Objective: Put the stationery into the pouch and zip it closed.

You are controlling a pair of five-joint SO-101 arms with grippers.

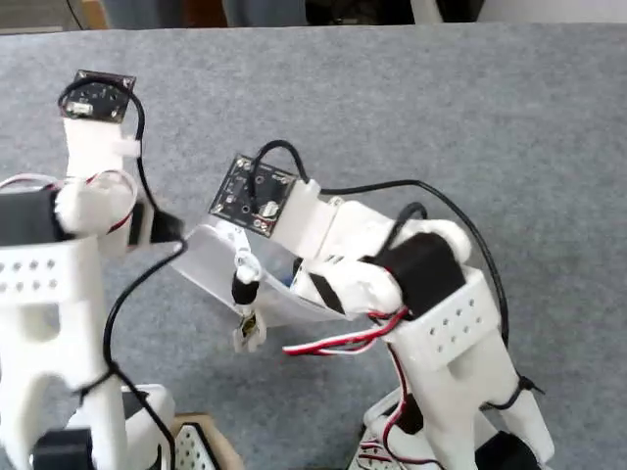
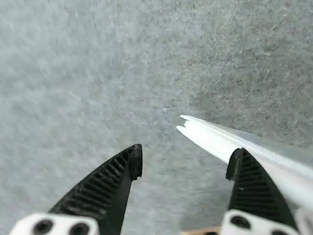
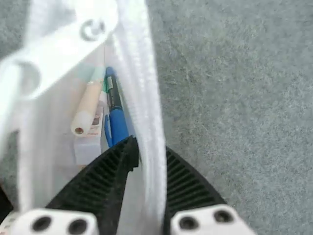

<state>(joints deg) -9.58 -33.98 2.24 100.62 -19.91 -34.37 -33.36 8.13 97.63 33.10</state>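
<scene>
- The pouch (image 1: 209,260), clear and whitish, sits between the 2 arms above the grey table (image 1: 460,117), with 1 side tilted up.
- The right gripper (image 3: 149,155) is pinched narrow on the pouch's white zipper band (image 3: 142,73), 1 black finger on each side of it.
- In the right wrist view a white pull tab (image 3: 73,39) with a small ring sits at the far end of that band.
- Through the pouch wall by the right gripper, 3 items lie inside: a blue pen (image 3: 115,110), a beige stick (image 3: 88,108) just beside it, and a small white block (image 3: 88,147) under the stick's end.
- The left gripper (image 2: 187,160) is spread wide and holds nothing, with grey table showing between its 2 black fingers (image 2: 120,178).
- A pointed corner of the pouch (image 2: 195,129) juts into the gap near 1 left finger; whether it touches that finger cannot be told.
- From above, the left gripper (image 1: 165,227) is at the pouch's corner on the left arm's side.
- The right arm's wrist reaches over the opposite side of the pouch and covers part of it.
</scene>
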